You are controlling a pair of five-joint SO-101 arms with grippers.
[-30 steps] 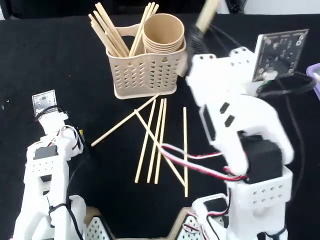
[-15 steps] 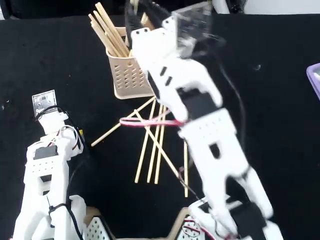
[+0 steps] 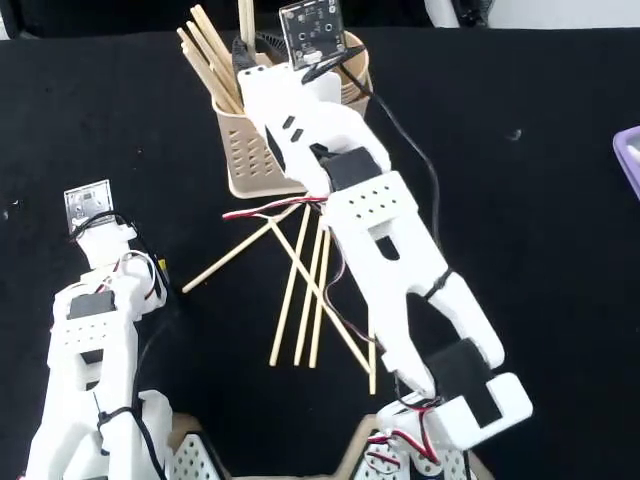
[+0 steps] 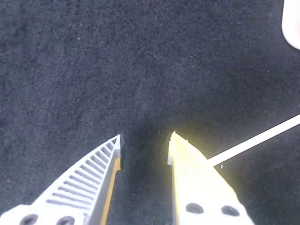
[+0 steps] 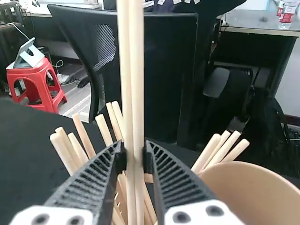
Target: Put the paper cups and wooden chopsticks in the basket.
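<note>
The beige basket (image 3: 248,160) stands at the back of the black table with several chopsticks (image 3: 208,62) upright in it and stacked paper cups (image 3: 354,72) beside them. My right gripper (image 5: 134,161) is shut on a pair of wooden chopsticks (image 5: 130,84), held upright over the basket's chopstick compartment; those held chopsticks (image 3: 246,20) stick up above the arm. The cup rim (image 5: 253,192) is close by. Several loose chopsticks (image 3: 300,285) lie on the table in front of the basket. My left gripper (image 4: 143,140) stands open over bare cloth at the left, with one chopstick (image 4: 262,138) beside it.
The right arm (image 3: 380,240) stretches across the middle of the table over the loose chopsticks. A purple object (image 3: 630,150) sits at the right edge. The left arm (image 3: 95,320) rests at the near left. A chair and a red stool (image 5: 33,82) stand behind the table.
The right arm has swung from the right of the basket leftward and now holds the chopsticks over the basket's chopstick compartment. The left arm has not moved.
</note>
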